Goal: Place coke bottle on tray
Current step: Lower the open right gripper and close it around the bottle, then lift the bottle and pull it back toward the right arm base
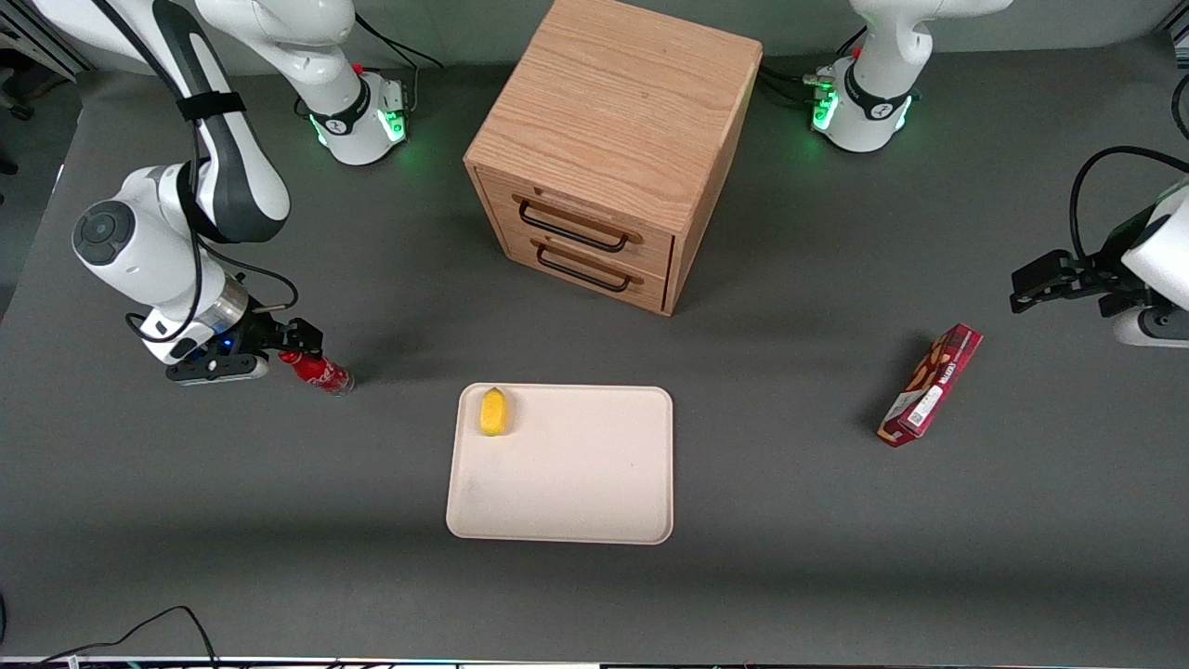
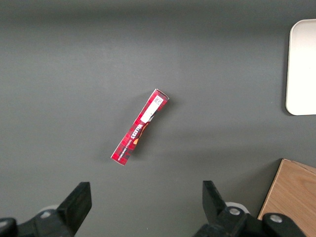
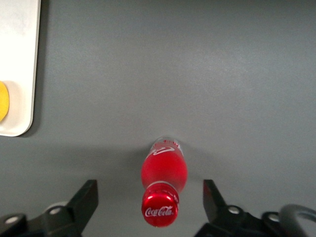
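Jaws (image 3: 148, 202) of the working arm gaping wide around the cap of the coke bottle (image 3: 163, 180) without touching it, hovering over the grey table (image 1: 186, 520), bottle standing upright apart from the tray (image 1: 576, 492) carrying a yellow fruit (image 1: 493, 412).

Tray (image 3: 17, 64): cut off by the frame edge; one corner shows.
Yellow object (image 3: 2, 101): mostly cut off.
Gripper (image 3: 150, 200): finger bases cut off.
Snack box (image 1: 930, 385): print unreadable.
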`<state>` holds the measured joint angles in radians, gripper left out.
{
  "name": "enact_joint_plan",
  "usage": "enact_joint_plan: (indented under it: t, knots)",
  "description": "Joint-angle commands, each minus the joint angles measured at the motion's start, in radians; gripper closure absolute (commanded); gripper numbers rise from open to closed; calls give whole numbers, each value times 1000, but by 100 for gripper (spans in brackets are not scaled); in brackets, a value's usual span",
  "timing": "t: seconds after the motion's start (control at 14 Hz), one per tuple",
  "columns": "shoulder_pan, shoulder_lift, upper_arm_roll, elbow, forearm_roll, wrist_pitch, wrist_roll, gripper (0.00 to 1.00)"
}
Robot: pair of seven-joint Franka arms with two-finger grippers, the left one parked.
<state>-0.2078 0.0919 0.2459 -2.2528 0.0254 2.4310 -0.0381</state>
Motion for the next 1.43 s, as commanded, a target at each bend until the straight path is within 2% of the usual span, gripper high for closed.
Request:
enact_joint_plan:
  t: [0.0, 0.14, 0.21, 0.29, 0.43, 0.5, 0.79, 0.93, 1.14, 1.36]
  knots:
    - [-4, -8, 3, -20, -13, 16, 21, 19]
    - [-8, -11, 3, -31, -13, 16, 20, 22]
    - [-8, -12, 3, -31, -13, 16, 20, 32]
    - [-8, -14, 3, -31, -13, 14, 21, 48]
    - [-8, -17, 3, -31, -13, 8, 21, 90]
    - [-8, -21, 3, -30, -13, 3, 21, 100]
    - [-7, -56, 4, 19, -13, -64, 26, 100]
    - [-1, -73, 4, 150, -13, -252, 29, 100]
    - [1, -61, 12, 436, -15, -583, 61, 100]
    - [1, -51, 12, 675, -18, -817, 64, 100]
